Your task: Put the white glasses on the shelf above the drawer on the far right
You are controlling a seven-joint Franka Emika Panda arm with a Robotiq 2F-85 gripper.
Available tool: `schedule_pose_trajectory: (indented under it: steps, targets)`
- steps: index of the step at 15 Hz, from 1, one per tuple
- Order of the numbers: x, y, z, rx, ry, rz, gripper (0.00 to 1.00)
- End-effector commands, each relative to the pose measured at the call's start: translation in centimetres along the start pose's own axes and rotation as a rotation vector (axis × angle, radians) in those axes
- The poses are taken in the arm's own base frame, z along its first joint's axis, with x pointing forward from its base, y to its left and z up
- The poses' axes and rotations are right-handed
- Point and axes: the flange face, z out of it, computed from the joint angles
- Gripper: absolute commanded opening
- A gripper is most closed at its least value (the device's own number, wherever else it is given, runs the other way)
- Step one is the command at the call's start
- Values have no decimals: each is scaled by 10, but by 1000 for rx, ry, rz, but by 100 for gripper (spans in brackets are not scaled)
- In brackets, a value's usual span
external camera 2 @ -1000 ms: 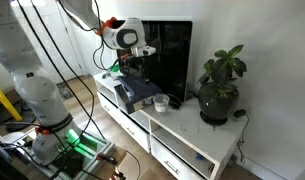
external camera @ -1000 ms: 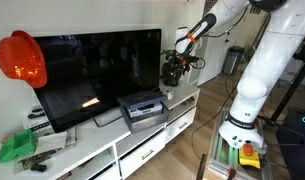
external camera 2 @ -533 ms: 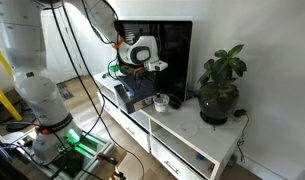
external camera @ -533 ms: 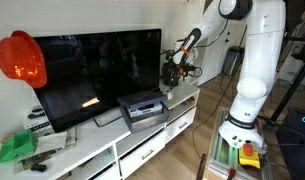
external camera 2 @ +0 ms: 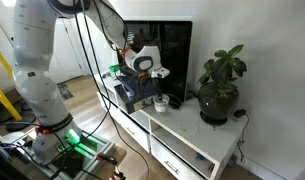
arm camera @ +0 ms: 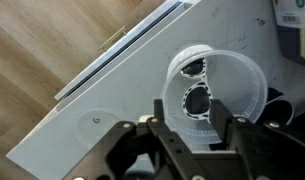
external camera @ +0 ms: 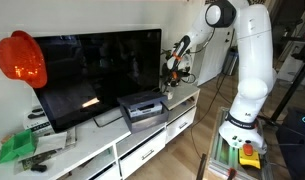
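A clear, whitish glass stands upright on the white TV stand top; it also shows in an exterior view. My gripper is half open and closing, down at the glass, looking down into it, with one finger by its left rim and the other at its middle. I cannot tell whether the fingers touch the glass. In both exterior views the gripper is low over the stand, in front of the TV's edge.
A large black TV stands behind the glass. A black-and-grey device lies beside it. A potted plant is at the stand's end. An orange hat hangs on the TV's corner; green items lie below.
The arm has swung in and the gripper has come down along the stand to sit at the glass. The glass has not moved.
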Motion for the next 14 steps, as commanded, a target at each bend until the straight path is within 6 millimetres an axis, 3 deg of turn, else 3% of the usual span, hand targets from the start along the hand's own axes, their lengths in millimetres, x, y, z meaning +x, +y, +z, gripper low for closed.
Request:
schedule_pose_trajectory:
  steps: [1, 2, 4, 9, 14]
  targets:
    - [12, -10, 13, 17, 26, 6, 40]
    - [14, -12, 17, 15, 31, 4, 39]
    - [14, -17, 25, 12, 30, -3, 49]
    - [16, -28, 44, 1, 38, -22, 59]
    - [17, -39, 59, -10, 55, -51, 56]
